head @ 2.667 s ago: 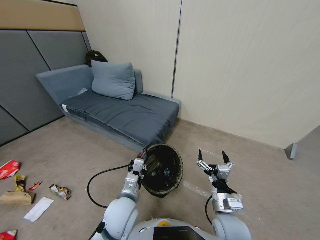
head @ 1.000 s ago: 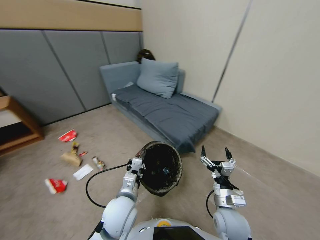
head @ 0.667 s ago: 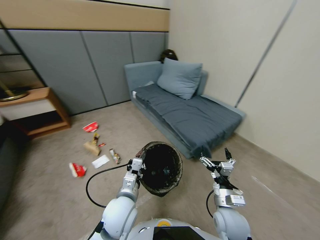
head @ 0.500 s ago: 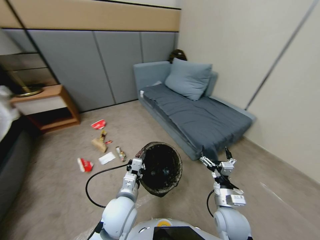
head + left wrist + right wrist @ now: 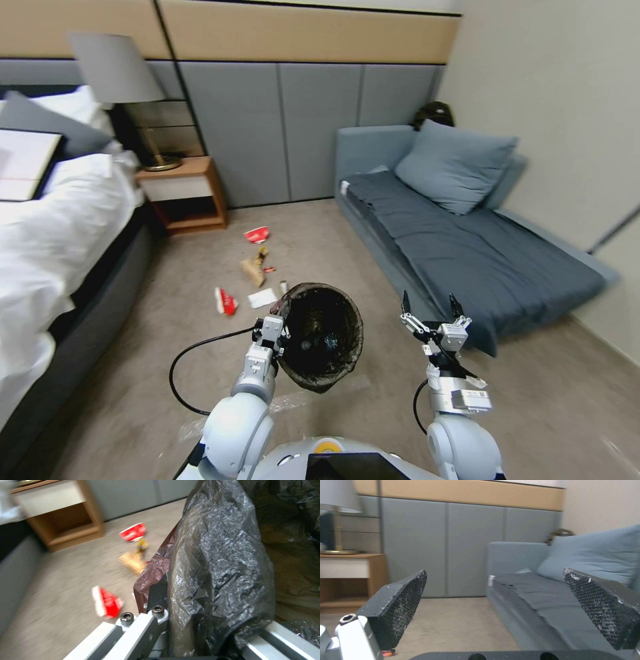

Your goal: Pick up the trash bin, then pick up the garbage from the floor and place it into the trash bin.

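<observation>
The left gripper (image 5: 280, 319) is clenching the bag-covered rim of the trash bin (image 5: 321, 337), holding it off the floor in front of the robot with its mouth tipped toward the head camera. In the left wrist view, the black liner (image 5: 220, 562) is bunching between the metal fingers (image 5: 136, 627) and folding over them. The right gripper (image 5: 430, 308) is hanging on the far side of the bin from the left one, near it but apart, with its jaws spread wide and nothing between the pads (image 5: 400, 605).

The garbage (image 5: 252, 270) is lying on the carpet beyond the bin, between it and the wooden nightstand (image 5: 181, 193): a red-and-white cup (image 5: 257, 234) nearest the nightstand, crumpled brown paper (image 5: 252, 270), a white napkin (image 5: 262, 298) and another red carton (image 5: 226, 301) to the left of the napkin. All of it is lying well clear of both grippers. A grey sofa (image 5: 467, 253) is standing beside the bin on the right gripper's side.
</observation>
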Controlling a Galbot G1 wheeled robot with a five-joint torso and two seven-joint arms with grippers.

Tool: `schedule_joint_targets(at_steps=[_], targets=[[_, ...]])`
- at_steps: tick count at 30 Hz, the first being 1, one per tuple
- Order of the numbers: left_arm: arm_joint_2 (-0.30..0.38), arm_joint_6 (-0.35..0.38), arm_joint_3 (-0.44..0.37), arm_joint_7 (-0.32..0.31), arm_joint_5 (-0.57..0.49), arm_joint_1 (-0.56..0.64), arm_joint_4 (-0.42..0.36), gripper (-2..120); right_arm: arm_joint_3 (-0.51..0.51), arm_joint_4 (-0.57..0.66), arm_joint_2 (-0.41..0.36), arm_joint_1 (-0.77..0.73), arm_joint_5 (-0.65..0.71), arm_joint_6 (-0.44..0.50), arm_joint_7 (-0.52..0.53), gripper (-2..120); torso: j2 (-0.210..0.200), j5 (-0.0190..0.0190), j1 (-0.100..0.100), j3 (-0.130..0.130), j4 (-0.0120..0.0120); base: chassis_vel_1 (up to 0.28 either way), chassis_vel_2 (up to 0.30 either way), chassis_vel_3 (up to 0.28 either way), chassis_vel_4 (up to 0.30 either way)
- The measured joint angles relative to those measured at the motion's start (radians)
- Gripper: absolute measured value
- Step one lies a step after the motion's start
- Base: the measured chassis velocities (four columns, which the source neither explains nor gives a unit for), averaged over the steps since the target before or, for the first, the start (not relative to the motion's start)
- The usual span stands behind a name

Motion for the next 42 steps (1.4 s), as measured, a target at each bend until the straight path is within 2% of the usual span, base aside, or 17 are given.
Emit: schedule_joint_targets(at_steps=[42], targets=[[-0.003, -0.022, 0.005, 0.015, 0.013, 0.001, 0.012, 1, 0.002, -0.009, 0.007, -0.002, -0.006, 0.021, -0.013, 100, 0.0, 0.0, 0.0, 0.0, 0.0002, 0.115, 0.115, 0.108, 0.117]])
